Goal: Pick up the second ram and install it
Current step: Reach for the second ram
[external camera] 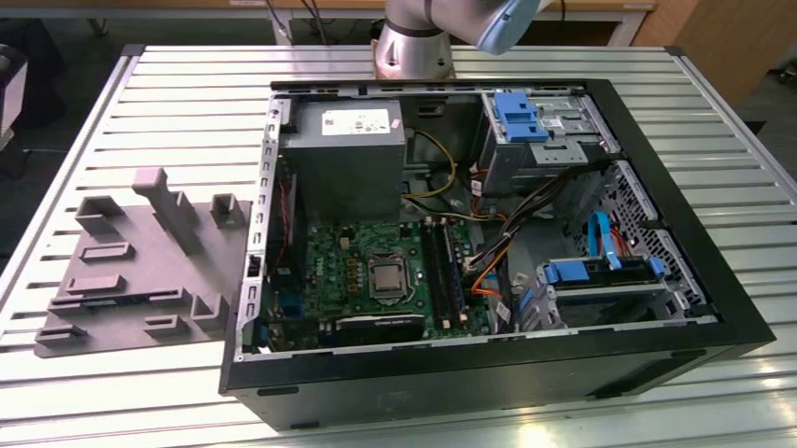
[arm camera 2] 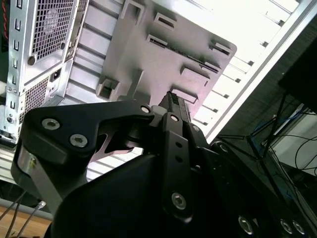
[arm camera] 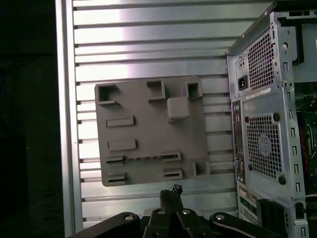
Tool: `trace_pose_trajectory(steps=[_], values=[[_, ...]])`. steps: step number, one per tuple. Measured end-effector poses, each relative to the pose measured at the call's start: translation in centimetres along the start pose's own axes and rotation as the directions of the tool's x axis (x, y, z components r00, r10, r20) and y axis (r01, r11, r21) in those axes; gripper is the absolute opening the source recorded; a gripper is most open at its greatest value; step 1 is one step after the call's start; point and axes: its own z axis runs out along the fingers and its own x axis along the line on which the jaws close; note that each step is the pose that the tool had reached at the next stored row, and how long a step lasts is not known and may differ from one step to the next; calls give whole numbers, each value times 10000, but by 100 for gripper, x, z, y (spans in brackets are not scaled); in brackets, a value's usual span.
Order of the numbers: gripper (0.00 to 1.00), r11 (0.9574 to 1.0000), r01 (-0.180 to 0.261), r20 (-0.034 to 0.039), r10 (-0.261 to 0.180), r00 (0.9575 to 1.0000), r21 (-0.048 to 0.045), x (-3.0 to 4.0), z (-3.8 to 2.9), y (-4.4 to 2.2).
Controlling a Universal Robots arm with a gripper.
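- The gripper (arm camera: 171, 192) hangs high over the surface (arm camera: 148, 44). Its dark fingers are pressed together at the tips in both wrist views, and nothing shows between them.
- The surface is a silver metal top made of long ribbed slats, glaring bright in places.
- Below and just ahead of the gripper, a flat grey tray (arm camera: 148, 134) with upright blocks and slots lies on the slats.
- The ram (arm camera: 143, 158) appears as a thin dark strip standing on edge in the tray, between two slotted blocks. It sits on the tray side nearest the gripper and well apart from the fingertips.
- To one side of the gripper, just beside the tray, an open case (arm camera: 257, 99) lies on the surface. Its perforated rear panel faces the tray.
- In the exterior view the case holds a green board (external camera: 336, 271), a grey box (external camera: 342, 149), blue brackets (external camera: 517, 117) and loose wires.
- The arm (external camera: 417, 37) rises from the far edge of the surface, behind the case.
- Beyond the surface edge there is dark floor (arm camera: 29, 124), and cables (arm camera 2: 277, 148) run across it in the second wrist view.
- Wooden furniture (external camera: 710, 28) stands behind the surface in the exterior view.
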Motion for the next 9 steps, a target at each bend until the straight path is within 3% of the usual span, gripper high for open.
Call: trace_pose_trajectory(steps=[9], values=[[11, 10000, 0, -3, 0, 10000, 2, 3, 163, -29]])
